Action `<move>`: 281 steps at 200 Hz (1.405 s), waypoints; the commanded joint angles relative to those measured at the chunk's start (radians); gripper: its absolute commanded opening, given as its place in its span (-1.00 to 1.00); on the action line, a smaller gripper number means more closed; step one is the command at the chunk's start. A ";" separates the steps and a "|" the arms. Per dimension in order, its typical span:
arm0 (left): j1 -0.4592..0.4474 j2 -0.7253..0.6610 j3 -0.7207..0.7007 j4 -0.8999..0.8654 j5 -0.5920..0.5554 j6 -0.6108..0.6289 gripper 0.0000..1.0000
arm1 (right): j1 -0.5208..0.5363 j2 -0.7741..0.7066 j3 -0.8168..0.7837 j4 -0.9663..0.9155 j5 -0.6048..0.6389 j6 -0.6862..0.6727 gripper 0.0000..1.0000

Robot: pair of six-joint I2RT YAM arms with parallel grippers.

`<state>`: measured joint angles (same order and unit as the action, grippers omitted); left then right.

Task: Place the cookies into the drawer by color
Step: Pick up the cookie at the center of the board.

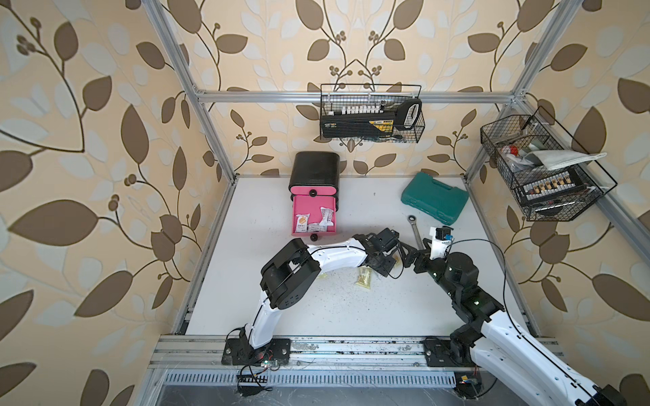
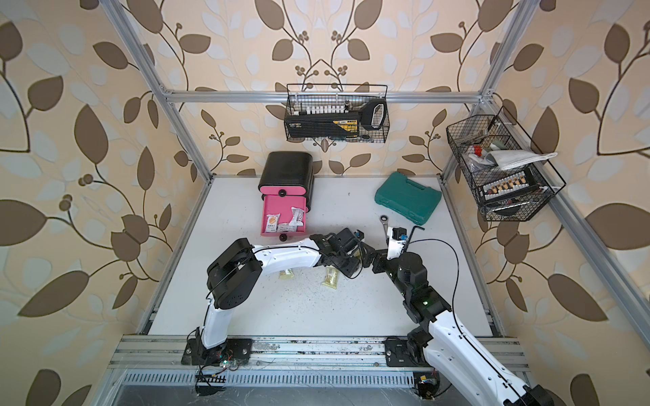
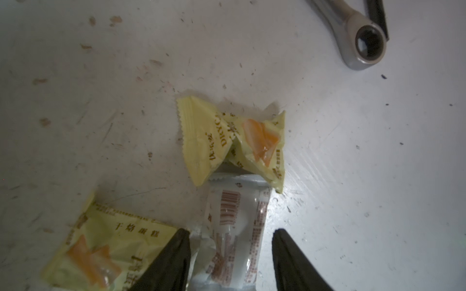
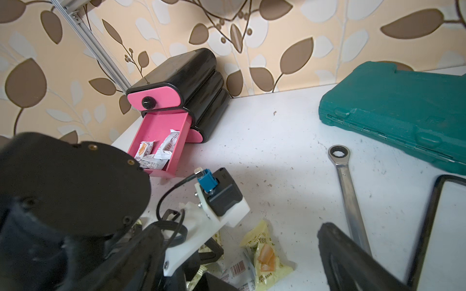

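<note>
**Item 1, left gripper**. Low over the desk, jaws apart and clamped on nothing. They are above item 2; one finger is over its crinkled edge, the other stands just clear.

**Item 2, white barcode packet**. Flat on the desk below the left jaws. Its long axis runs straight away from the gripper, so the jaws would close across its short width. Judged the packet not yet in hand, needing the jaws to go down and close before a lift.

**Item 3, crumpled pale yellow packet**. Just beyond item 2 and overlapping its far end. It may drag along when item 2 is lifted.

**Item 4, flat pale yellow packet**. Beside item 2's crinkled edge, outside the jaws.

**Item 5, right gripper**. Jaws fully wide and empty, close by and facing the left gripper. The left arm is the nearer to item 2.

**Item 6, ratchet spanner**. Loose on the desk past the packets; not a task thing.

**Item 7, middle drawer**. Pulled out of the black cabinet at the back of the desk, well apart from both grippers. It holds white packets only. Judged the destination for item 2.

**Item 8, teal tool case**. Shut, at the back of the desk.
</note>
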<state>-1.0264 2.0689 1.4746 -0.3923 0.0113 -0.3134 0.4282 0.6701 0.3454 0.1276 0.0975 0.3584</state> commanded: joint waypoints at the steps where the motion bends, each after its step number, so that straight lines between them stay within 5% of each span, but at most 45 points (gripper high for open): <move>1: 0.002 0.022 0.012 0.010 0.075 0.026 0.12 | 0.003 0.000 -0.014 0.018 0.008 0.007 0.97; 147: -0.094 0.095 -0.035 -0.134 -0.105 0.043 0.24 | 0.004 0.011 -0.013 0.025 0.004 0.008 0.97; 200: -0.095 0.064 -0.085 -0.101 -0.118 -0.003 -0.24 | 0.004 0.015 -0.012 0.024 0.007 0.008 0.97; 281: -0.092 -0.183 -0.227 0.045 -0.118 -0.084 -0.45 | 0.004 0.011 -0.014 0.024 0.010 0.009 0.97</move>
<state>-1.1084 1.9846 1.2827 -0.3340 -0.1272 -0.3496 0.4267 0.6838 0.3378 0.1291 0.1200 0.3588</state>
